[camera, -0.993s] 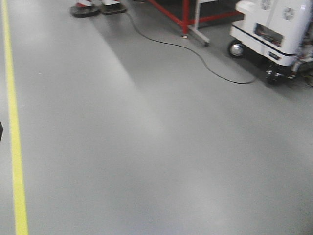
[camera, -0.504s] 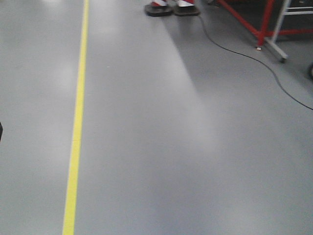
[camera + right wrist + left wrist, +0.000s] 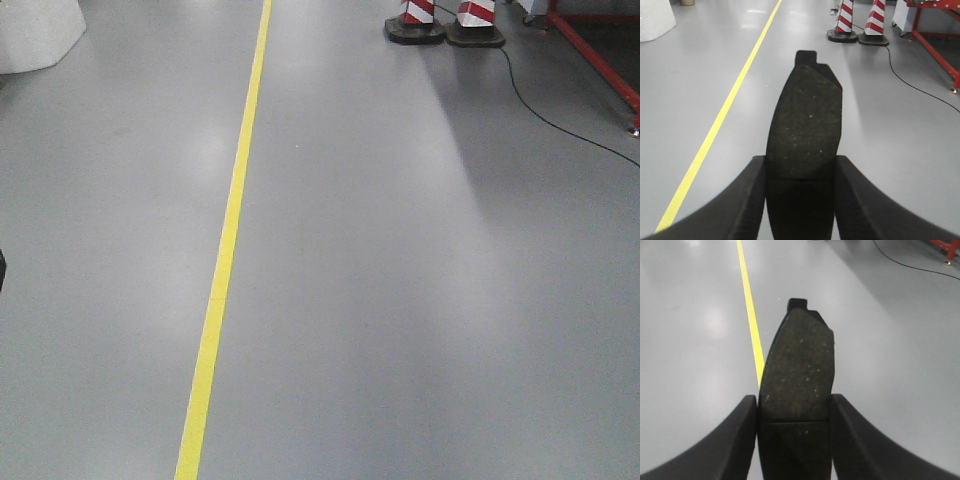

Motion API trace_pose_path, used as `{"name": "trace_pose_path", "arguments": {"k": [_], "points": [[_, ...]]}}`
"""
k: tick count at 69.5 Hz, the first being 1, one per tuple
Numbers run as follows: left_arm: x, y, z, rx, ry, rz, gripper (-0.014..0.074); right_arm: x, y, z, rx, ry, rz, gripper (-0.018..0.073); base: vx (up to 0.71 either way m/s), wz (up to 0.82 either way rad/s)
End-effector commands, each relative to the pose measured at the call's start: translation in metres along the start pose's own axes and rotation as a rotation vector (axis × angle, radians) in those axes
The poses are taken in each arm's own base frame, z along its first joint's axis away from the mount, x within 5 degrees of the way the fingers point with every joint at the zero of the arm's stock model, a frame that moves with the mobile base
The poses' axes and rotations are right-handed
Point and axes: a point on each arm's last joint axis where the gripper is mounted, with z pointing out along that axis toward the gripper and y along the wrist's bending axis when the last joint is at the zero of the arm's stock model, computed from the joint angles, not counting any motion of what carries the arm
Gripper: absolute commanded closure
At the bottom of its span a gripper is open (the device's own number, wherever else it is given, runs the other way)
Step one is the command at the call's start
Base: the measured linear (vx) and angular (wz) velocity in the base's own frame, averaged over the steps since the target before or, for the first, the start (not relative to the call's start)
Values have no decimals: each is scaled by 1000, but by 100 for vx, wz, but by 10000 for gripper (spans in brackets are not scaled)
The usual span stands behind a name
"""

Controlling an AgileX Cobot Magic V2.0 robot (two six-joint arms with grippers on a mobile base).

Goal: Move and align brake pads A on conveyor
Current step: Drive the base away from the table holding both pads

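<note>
Each wrist view shows one dark grey brake pad A held above the grey floor. My left gripper [image 3: 794, 412] is shut on a brake pad [image 3: 799, 365], which sticks out forward with its end tab up and its groove level with the fingertips. My right gripper [image 3: 800, 167] is shut on a second brake pad [image 3: 807, 117], held the same way. The conveyor is out of view. Neither gripper shows in the front view.
A yellow floor line [image 3: 228, 240] runs ahead, left of centre. Two red-and-white cone bases [image 3: 445, 20] stand far ahead on the right, with a black cable [image 3: 560, 110] and a red frame [image 3: 600, 55] beside them. A white object [image 3: 35, 30] sits far left.
The front view has swung left: the yellow line has shifted from the left edge toward the centre, and the white mobile unit and most of the red frame have left the picture.
</note>
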Motion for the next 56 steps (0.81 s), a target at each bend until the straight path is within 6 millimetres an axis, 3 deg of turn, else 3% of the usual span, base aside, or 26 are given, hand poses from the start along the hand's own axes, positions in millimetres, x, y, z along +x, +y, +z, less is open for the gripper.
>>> {"name": "trace_pose_path", "arguments": {"k": [1, 56], "points": [[-16, 1, -3, -11, -113, -14, 524, -18, -2, -3, 16, -121, -8, 501, 33, 14], [-16, 1, -3, -11, -113, -14, 524, -18, -2, -3, 16, -121, -8, 501, 45, 0]]}}
